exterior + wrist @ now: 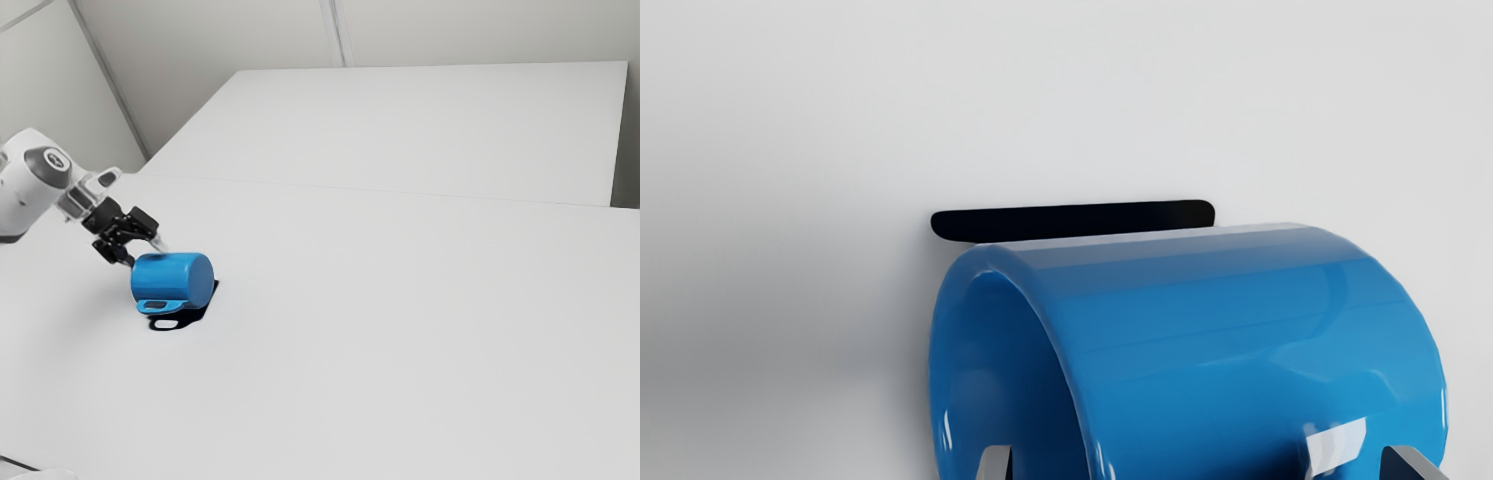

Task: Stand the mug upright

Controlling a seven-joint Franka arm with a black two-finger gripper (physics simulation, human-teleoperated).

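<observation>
The blue mug (165,277) lies on its side, its closed base toward the exterior view's right and its mouth toward the arm. Its handle (160,307) sticks out low on the near side. At the mug's upper mouth end is my gripper (146,254), tilted down, with fingers spread. In the wrist view, my open gripper (1201,463) spans part of the mug (1206,333): one fingertip (993,465) overlaps the mouth opening, the other overlaps the outer wall toward the base. Whether either one touches the mug I cannot tell.
The mug rests on a white tabletop (400,330), with a dark shadow beside it. Farther back stands a pale surface (430,125) against grey walls. The arm comes in from the exterior view's left.
</observation>
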